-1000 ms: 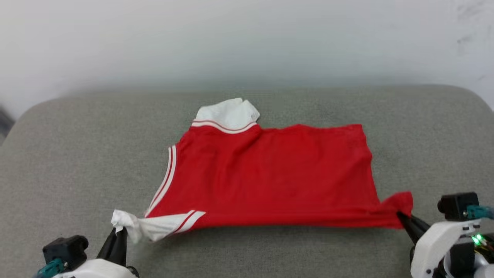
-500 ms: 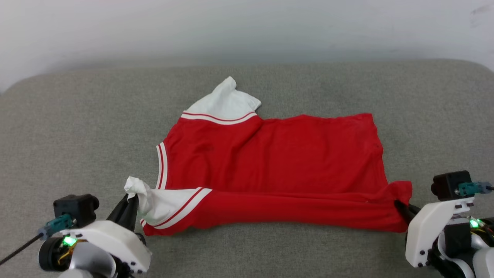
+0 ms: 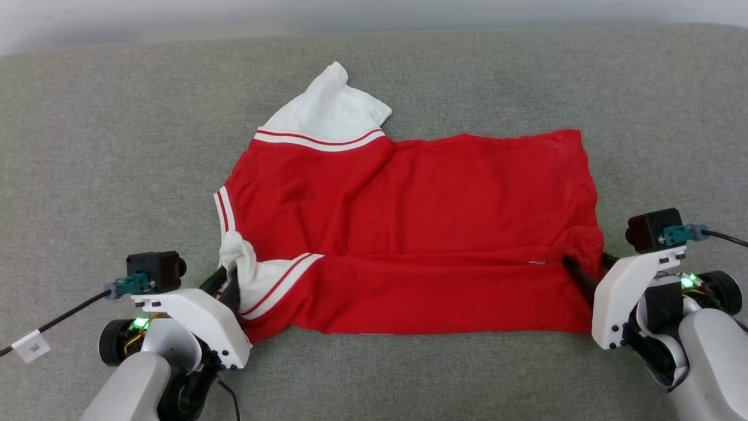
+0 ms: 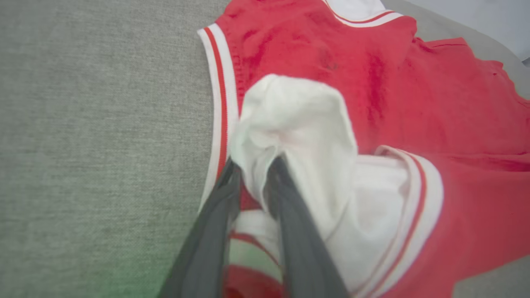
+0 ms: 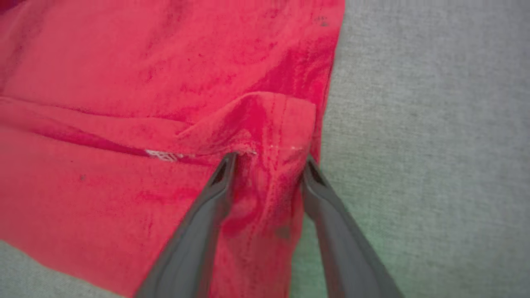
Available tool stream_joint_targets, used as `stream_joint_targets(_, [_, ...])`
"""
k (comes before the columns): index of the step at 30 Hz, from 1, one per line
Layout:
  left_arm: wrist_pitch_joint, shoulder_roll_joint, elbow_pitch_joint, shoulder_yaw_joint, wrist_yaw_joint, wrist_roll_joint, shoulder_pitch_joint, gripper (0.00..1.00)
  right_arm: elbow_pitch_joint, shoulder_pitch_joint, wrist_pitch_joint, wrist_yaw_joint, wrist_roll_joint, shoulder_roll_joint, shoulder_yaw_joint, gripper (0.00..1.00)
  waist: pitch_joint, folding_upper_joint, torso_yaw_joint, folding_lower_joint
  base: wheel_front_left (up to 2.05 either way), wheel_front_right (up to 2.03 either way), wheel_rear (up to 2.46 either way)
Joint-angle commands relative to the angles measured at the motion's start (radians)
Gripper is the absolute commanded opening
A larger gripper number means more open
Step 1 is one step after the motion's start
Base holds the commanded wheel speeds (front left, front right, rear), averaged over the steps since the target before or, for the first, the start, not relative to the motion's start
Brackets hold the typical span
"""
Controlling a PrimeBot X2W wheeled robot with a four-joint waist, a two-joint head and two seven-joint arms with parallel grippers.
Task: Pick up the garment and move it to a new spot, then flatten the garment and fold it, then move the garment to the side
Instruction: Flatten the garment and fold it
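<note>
The garment (image 3: 409, 234), a bright red jersey with white, red-striped trim, lies spread on the grey cloth surface (image 3: 87, 146), its near strip doubled over the body. My left gripper (image 3: 231, 280) is shut on the bunched white sleeve at the left corner. The left wrist view shows the white cloth pinched in the left gripper (image 4: 254, 169) over the garment (image 4: 372, 82). At the right corner my right gripper (image 3: 587, 266) stands open. In the right wrist view, a loose red fold of the garment (image 5: 124, 82) lies between the spread fingers of the right gripper (image 5: 268, 162).
Grey surface extends on all sides of the shirt, with wide bare bands to its left and right. A pale wall (image 3: 117, 17) runs along the far edge. A black cable with a white tag (image 3: 32, 346) trails from my left wrist at the lower left.
The head camera has tilted down. Both grippers carried the near corners forward, doubling the near strip over the shirt. The right gripper has opened; the left still pinches the sleeve.
</note>
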Motion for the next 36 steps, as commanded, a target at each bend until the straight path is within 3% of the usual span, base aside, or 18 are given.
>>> stream_joint_targets(1, [-0.007, -0.006, 0.016, 0.002, -0.006, -0.004, -0.012, 1.0, 0.028, -0.006, -0.021, -0.001, 0.011, -0.007, 0.011, 1.0, -0.007, 0.0, 0.003, -0.0002, 0.0, 0.0, 0.0])
stream_joint_targets(7, [-0.038, -0.001, 0.062, 0.017, -0.017, -0.019, 0.012, 1.0, 0.03, 0.006, -0.236, -0.001, 0.052, -0.027, 0.024, 1.0, -0.066, 0.0, 0.002, -0.0002, 0.0, 0.0, 0.0])
stream_joint_targets(15, [0.042, 0.091, -0.041, 0.04, 0.009, -0.035, 0.059, 1.0, -0.07, 0.075, -0.473, -0.001, 0.014, -0.029, -0.041, 1.0, -0.173, 0.0, -0.016, -0.0002, 0.0, 0.0, 0.0])
stream_joint_targets(21, [0.244, 0.178, -0.137, 0.036, 0.035, -0.091, 0.076, 1.0, -0.202, 0.149, -0.503, -0.001, -0.059, 0.019, -0.12, 1.0, -0.197, 0.0, -0.043, -0.0002, 0.0, 0.0, 0.0])
stream_joint_targets(28, [0.509, 0.257, -0.179, 0.018, 0.066, -0.19, 0.088, 1.0, -0.35, 0.199, -0.485, -0.001, -0.108, 0.085, -0.149, 1.0, -0.126, 0.0, -0.098, -0.0002, 0.0, 0.0, 0.0])
stream_joint_targets(32, [0.585, 0.272, -0.159, 0.006, 0.089, -0.216, 0.091, 1.0, -0.395, 0.204, -0.487, -0.001, -0.121, 0.111, -0.144, 1.0, -0.074, 0.0, -0.129, -0.0002, 0.0, 0.0, 0.0])
stream_joint_targets(36, [0.627, 0.25, -0.113, -0.022, 0.096, -0.232, 0.099, 0.98, -0.413, 0.204, -0.494, -0.001, -0.126, 0.131, -0.145, 1.0, -0.045, 0.0, -0.145, -0.0002, 0.0, 0.0, 0.0])
